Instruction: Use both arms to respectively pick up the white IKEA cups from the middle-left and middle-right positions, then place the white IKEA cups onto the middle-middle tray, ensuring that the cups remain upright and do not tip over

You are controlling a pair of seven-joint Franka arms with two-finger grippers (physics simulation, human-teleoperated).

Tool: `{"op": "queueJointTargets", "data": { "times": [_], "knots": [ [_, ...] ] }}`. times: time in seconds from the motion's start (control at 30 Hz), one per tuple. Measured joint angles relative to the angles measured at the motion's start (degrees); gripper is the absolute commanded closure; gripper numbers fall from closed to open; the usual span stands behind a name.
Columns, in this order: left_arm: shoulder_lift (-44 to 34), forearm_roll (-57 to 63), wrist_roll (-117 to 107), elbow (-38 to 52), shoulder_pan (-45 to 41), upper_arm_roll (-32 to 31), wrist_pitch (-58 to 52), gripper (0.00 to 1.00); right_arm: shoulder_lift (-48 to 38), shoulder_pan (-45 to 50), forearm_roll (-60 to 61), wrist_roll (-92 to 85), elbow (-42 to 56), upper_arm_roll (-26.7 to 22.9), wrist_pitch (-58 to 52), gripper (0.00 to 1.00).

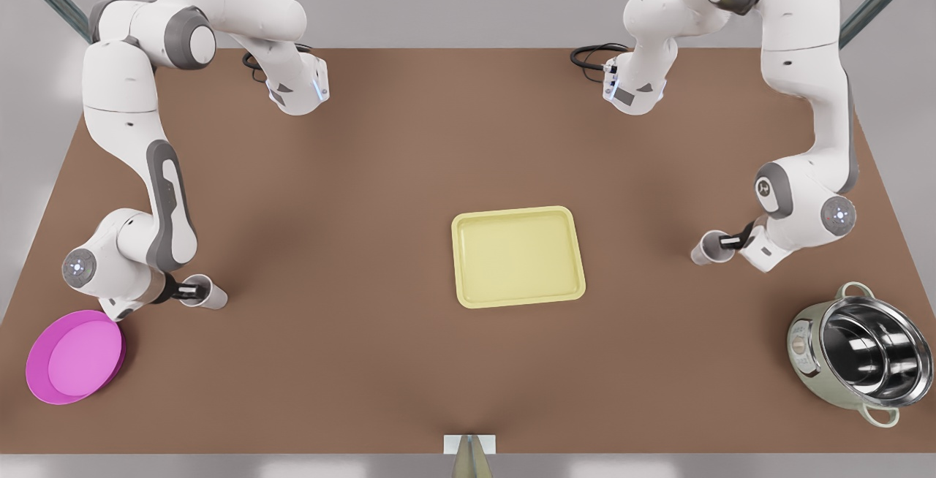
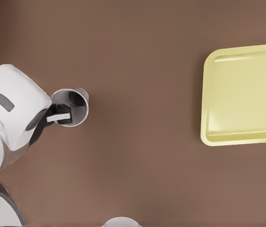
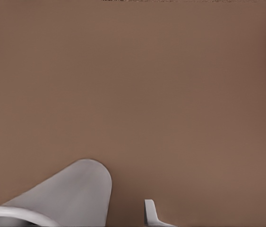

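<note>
The pale yellow tray (image 1: 519,257) lies flat at the table's middle with nothing on it. At the front view's left, one arm's gripper (image 1: 189,290) is shut on an upright white IKEA cup (image 1: 210,297). At the front view's right, the other arm's gripper (image 1: 727,242) is shut on the second cup (image 1: 703,253). The left wrist view looks down on that right-hand gripper (image 2: 59,115) pinching the cup's (image 2: 78,113) wall on the arm's side, with the tray (image 2: 244,94) beyond it. In the right wrist view a cup (image 3: 76,198) sits close beside a pale fingertip (image 3: 149,213).
A round pink bowl (image 1: 73,357) sits at the front-left corner, close to the left arm's wrist. A steel pot with pale green handles (image 1: 863,361) stands at the front right. Both arm bases stand at the table's back. Bare brown table surrounds the tray.
</note>
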Motion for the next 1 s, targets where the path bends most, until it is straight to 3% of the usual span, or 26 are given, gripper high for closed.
{"op": "queueJointTargets", "data": {
  "times": [0.07, 0.2, 0.27, 0.4, 0.53, 0.7, 0.73, 0.83, 0.87, 1.0],
  "knots": [
    [0.4, -0.3, -0.3, 6.8, -1.7, -2.3, -3.7, 0.79, 0.0, 0.0, 0.1, -0.4, 0.1, 0.0, 0.2, 0.59],
    [5.1, -0.6, -4.7, 15.6, -3.0, -16.4, -9.2, 0.79, 0.0, 0.1, 0.1, -1.2, 0.4, -0.1, 0.4, 0.77],
    [9.4, -0.4, -8.1, 19.9, -6.2, -20.2, -10.7, 0.79, -0.2, 0.1, 0.2, -1.7, 0.7, 0.0, 0.4, 0.79],
    [13.5, -0.4, -14.7, 21.4, -10.0, -21.7, -10.3, 0.79, -1.9, 0.1, 0.5, -2.6, 1.0, 0.6, -0.6, 0.79],
    [15.5, -0.5, -20.5, 21.5, -10.5, -23.7, -8.6, 0.79, -4.3, 0.3, 3.0, -3.3, 1.1, 6.3, -3.6, 0.79],
    [17.8, -0.5, -26.5, 21.5, -10.5, -24.5, -6.0, 0.79, -5.5, 10.0, 5.1, -1.3, 1.7, 10.0, -5.9, 0.79],
    [18.2, -0.6, -27.4, 21.5, -10.5, -24.5, -5.5, 0.71, -5.4, 12.4, 5.2, -0.4, 2.3, 10.1, -6.1, 0.79],
    [18.6, -1.5, -29.5, 21.4, -10.5, -24.6, -4.4, 0.16, -4.7, 20.4, 5.5, 3.7, 4.4, 10.1, -6.1, 0.79],
    [18.6, -2.2, -29.8, 21.4, -10.6, -24.6, -4.1, 0.04, -4.5, 23.4, 5.5, 5.5, 4.9, 10.1, -5.7, 0.79],
    [17.5, -3.0, -31.3, 21.5, -10.3, -24.9, -4.2, 0.0, -2.3, 35.4, 4.4, 15.2, 8.9, 9.6, -3.8, 0.79]
  ]
}}
